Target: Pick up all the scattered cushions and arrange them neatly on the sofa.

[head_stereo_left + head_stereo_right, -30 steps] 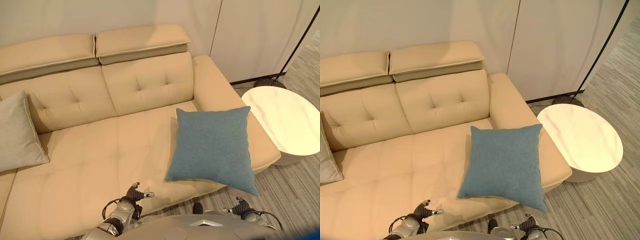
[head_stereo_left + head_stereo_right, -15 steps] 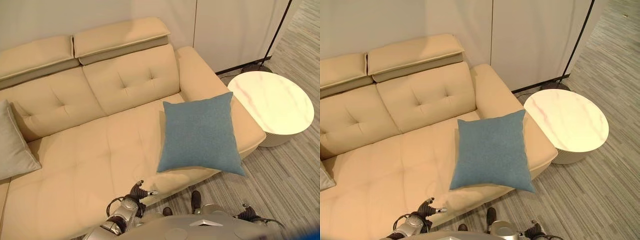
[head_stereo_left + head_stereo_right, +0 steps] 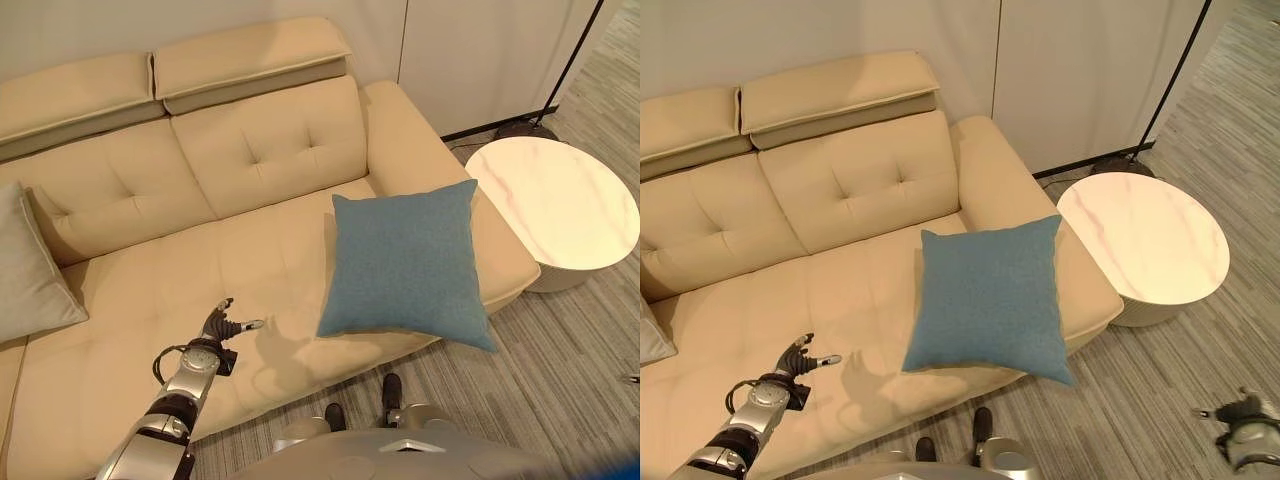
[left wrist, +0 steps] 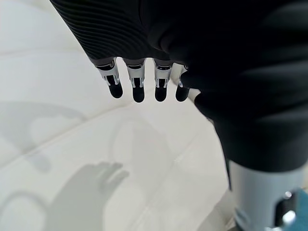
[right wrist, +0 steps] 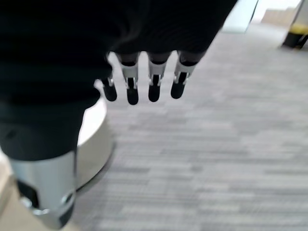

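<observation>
My left hand [image 3: 222, 327] hovers over the front of the sofa seat [image 3: 180, 300], its fingers [image 4: 138, 89] straight and slightly spread, thumb out to the side, holding nothing. My right hand [image 3: 1243, 415] hangs low over the floor [image 3: 1160, 400], well apart from the sofa, fingers [image 5: 152, 86] relaxed and empty too.

The blue cushion [image 3: 405, 262] lies flat on the seat's right end, its far edge resting up against the armrest [image 3: 430, 170] and one corner hanging past the seat's front edge. It sits near my left hand but apart from it. A grey cushion [image 3: 30, 270] leans against the backrest at the sofa's left end. A round white desk [image 3: 555, 210] stands just beside the armrest.

As I judge it, both cushions I can see are already on the sofa, so collecting looks done here. What is left is tidying: the blue one wants standing up against the backrest, like the grey one.
</observation>
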Robot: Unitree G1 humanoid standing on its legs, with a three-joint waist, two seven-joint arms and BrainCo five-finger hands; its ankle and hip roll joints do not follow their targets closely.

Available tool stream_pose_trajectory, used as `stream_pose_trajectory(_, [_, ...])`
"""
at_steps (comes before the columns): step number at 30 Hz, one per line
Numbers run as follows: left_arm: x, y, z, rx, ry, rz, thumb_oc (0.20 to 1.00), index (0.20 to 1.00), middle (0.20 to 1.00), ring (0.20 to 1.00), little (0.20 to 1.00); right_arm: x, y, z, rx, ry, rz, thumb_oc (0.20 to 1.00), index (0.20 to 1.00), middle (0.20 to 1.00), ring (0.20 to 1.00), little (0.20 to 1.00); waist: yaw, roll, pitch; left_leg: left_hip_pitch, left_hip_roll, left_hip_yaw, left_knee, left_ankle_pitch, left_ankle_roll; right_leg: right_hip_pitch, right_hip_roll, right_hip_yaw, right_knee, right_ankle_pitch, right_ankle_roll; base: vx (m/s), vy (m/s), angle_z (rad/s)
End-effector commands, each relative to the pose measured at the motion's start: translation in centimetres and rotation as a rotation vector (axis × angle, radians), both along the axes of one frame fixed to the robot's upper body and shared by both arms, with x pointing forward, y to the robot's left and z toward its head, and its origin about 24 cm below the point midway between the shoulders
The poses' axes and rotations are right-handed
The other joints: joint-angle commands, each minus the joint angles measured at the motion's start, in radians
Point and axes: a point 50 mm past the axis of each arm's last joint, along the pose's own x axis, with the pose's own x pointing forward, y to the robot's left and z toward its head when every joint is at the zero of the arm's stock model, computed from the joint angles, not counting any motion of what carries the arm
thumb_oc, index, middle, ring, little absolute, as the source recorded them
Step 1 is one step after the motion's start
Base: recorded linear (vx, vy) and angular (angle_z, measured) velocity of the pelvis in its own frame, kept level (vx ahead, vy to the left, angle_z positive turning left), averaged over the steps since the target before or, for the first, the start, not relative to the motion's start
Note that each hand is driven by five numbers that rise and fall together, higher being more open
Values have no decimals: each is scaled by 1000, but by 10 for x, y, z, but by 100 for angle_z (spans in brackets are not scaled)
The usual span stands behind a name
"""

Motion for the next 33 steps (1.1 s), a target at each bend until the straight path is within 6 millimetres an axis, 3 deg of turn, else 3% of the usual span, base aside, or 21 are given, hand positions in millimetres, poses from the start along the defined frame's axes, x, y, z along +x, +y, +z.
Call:
stream_pose_trajectory(1, [22,-1,18,-9,-119,2,1000,1000,1000,1000,1000,9,4,2,-25,-34,52,1000,1000,1000,1000,1000,-15,-46,-21,-21,25,-53,-19,-6,-68,75,-91,-2,10,-97,128,0,0,0])
stream_pose_trajectory(4, [31,-4,27,-21,-186,19,1000,1000,1000,1000,1000,38,25,3,13,-186,119,1000,1000,1000,1000,1000,-19,-43,-13,-32,26,-55,-19,-5,-66,67,-92,-4,10,-97,128,0,0,0])
stream_pose_trajectory(8, [46,-12,43,-43,-290,34,1000,1000,1000,1000,1000,76,46,20,24,-387,206,1000,1000,1000,1000,1000,-26,-36,0,-59,24,-58,-19,0,-65,41,-94,-5,10,-93,129,-8,2,1])
stream_pose_trajectory(13, [70,-34,64,-81,-429,42,1000,1000,1000,1000,1000,116,77,40,95,-659,207,1000,1000,1000,1000,1000,-34,-26,32,-125,21,-71,-19,14,-63,-27,-98,-10,10,-77,124,-67,-2,6])
stream_pose_trajectory(17, [86,-44,78,-86,-495,36,1000,1000,1000,1000,1000,135,95,49,157,-787,191,1000,1000,1000,1000,1000,-39,-26,56,-186,19,-79,-19,30,-64,-89,-98,-9,13,-60,117,-88,0,10])
stream_pose_trajectory(21, [110,-52,101,-84,-586,48,1000,1000,1000,1000,1000,158,120,62,253,-943,169,1000,1000,1000,1000,1000,-44,-34,100,-296,22,-90,4,55,-59,-228,-104,-4,107,-67,99,-113,20,4])
stream_pose_trajectory(27, [137,-57,129,-92,-679,71,1000,1000,1000,1000,1000,184,149,77,352,-1078,171,1000,1000,1000,1000,1000,-42,-51,136,-457,20,-107,114,43,-57,-373,-132,-10,209,-87,83,-70,11,3])
stream_pose_trajectory(33, [148,-66,142,-125,-723,69,1000,1000,1000,1000,1000,202,176,97,432,-1204,203,1000,1000,1000,1000,1000,-41,-68,153,-510,14,-111,137,36,-60,-406,-136,0,192,-72,86,15,16,4])
